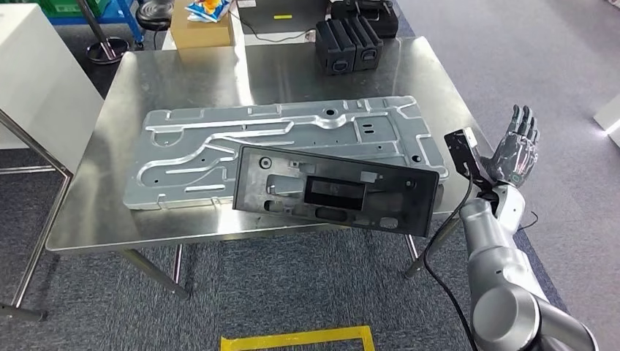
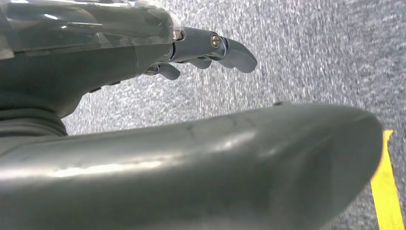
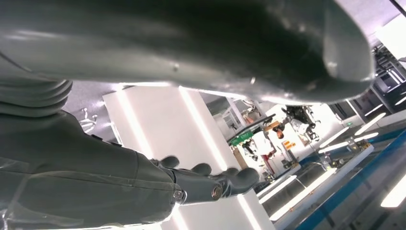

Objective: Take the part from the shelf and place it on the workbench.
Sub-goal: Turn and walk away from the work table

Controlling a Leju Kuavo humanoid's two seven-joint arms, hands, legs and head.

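**Two parts on the table, both hands holding nothing**

You can count two big parts from the head view. One is a long, flat, silver pressed-metal plate [image 1: 285,150] lying on the shiny steel workbench [image 1: 183,73]. The other is a dark grey, long plastic panel with cut-out holes [image 1: 336,191]. It lies tilted across the plate's near edge and sticks out past the front edge of the bench.

At the back of the bench you see one brown cardboard box [image 1: 201,28] and two black ribbed blocks [image 1: 349,45] side by side.

Your right hand [image 1: 516,150] is lifted beside the bench, fingers spread wide, away from the panel. The right wrist view looks up at lights.

Your left hand [image 2: 95,52] shows in the left wrist view, fingers [image 2: 230,50] loosely out over grey carpet [image 2: 306,52] with a strip of yellow tape [image 2: 385,191]. The thumb [image 2: 201,167] blocks much of that view.
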